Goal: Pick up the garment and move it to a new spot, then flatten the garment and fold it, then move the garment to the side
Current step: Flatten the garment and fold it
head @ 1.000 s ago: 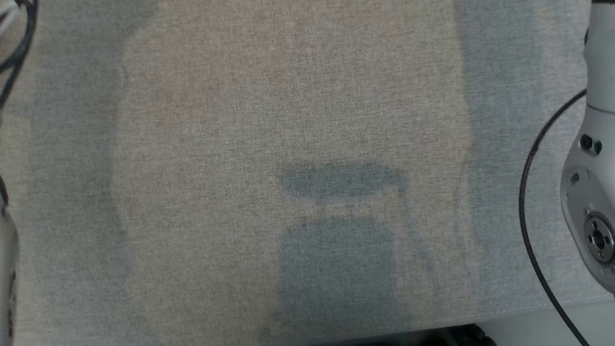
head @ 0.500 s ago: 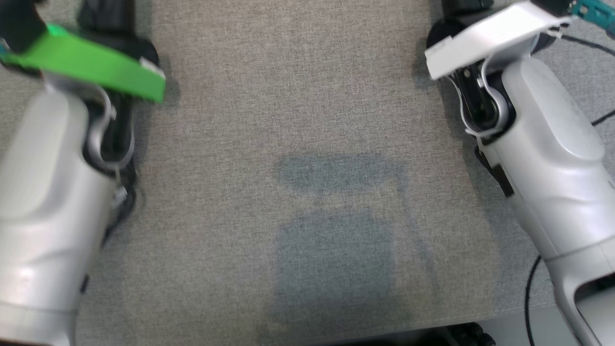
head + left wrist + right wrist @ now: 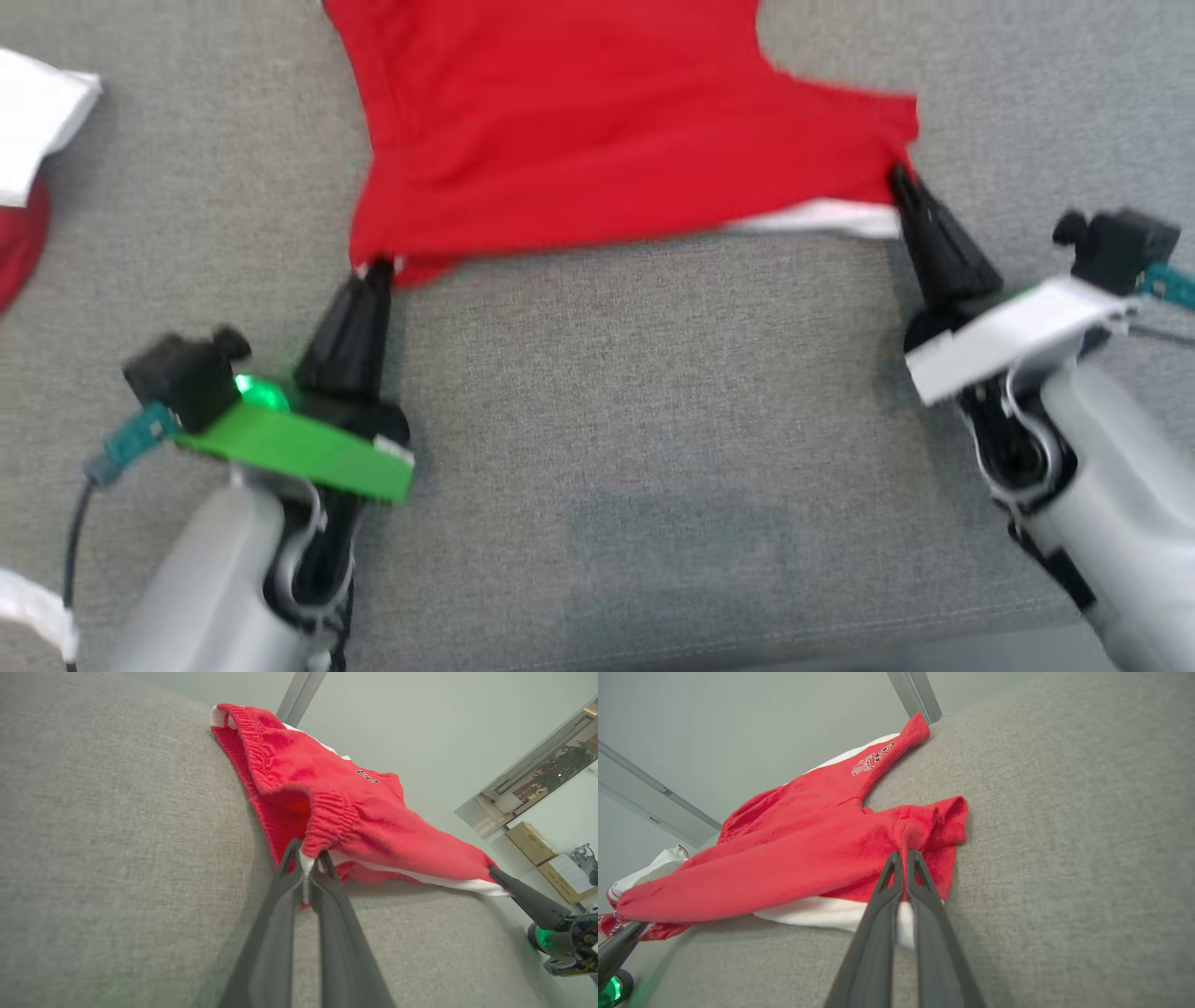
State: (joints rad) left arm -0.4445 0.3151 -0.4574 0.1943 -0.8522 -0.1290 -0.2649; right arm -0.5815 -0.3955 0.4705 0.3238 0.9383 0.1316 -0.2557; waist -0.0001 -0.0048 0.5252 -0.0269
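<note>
Across the upper centre of the head view, your red garment lies spread on the grey surface. Your left gripper is clamped on its lower-left corner, your right gripper on its lower-right corner, well apart: judged, to hold the near edge taut for flattening.

**Big change in the head cam in one second**

A second ago the head view was just the grey fabric surface. Now the red garment has come in across the far side. The left gripper and right gripper, just their tips out past the top of frame half a second back, have pulled in toward the near edge, each pinched on a near corner of it. A white cloth turned up at the left edge too. It's pretty blurry, so the camera may have tilted as well.
</note>
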